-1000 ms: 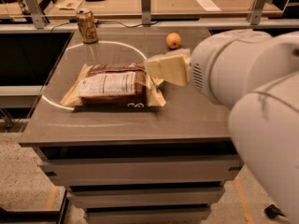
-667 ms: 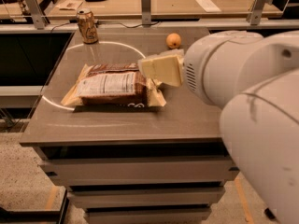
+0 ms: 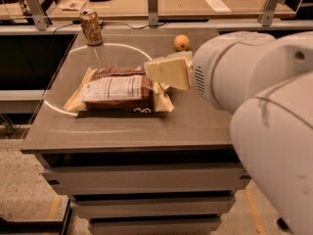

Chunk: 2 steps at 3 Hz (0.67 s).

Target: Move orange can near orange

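The orange can [image 3: 91,27], golden-orange with dark markings and a silver top, stands upright at the far left corner of the grey table [image 3: 195,121]. The orange [image 3: 181,42], a small round fruit, lies at the table's far edge, right of the middle and well apart from the can. My gripper [image 3: 168,72], seen as a cream block at the end of the big white arm [image 3: 244,77], hovers over the right end of the snack bag. It is in front of and a little left of the orange, and far right of the can. It holds nothing that I can see.
A brown and white snack bag [image 3: 117,89] lies flat mid-table between gripper and can. A pale arc of light crosses the table top. Behind the table runs a rail with posts [image 3: 153,4] and a wooden desk with papers. The arm hides the table's right side.
The arm and gripper have moved only slightly left, still over the bag's right end. The can, the orange and the bag have not moved.
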Motion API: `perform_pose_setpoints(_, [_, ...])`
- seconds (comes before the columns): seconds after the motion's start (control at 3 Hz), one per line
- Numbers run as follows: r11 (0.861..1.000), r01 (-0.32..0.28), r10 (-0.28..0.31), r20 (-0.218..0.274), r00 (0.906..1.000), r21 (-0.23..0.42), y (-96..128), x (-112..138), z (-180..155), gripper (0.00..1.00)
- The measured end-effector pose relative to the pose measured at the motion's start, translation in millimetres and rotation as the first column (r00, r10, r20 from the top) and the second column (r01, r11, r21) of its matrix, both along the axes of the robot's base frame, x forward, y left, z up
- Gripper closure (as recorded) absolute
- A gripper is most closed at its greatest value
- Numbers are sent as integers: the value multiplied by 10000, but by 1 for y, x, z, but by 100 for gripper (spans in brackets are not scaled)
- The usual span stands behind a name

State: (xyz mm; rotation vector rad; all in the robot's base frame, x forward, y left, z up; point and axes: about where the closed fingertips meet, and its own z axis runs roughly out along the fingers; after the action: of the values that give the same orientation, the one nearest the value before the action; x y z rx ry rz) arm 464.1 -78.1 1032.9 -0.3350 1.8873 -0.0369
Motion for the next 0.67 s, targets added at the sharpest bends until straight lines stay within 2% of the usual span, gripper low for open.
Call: perform_pose_setpoints(0.67, [10000,0,0,-1,10000,2,0,0,0,0])
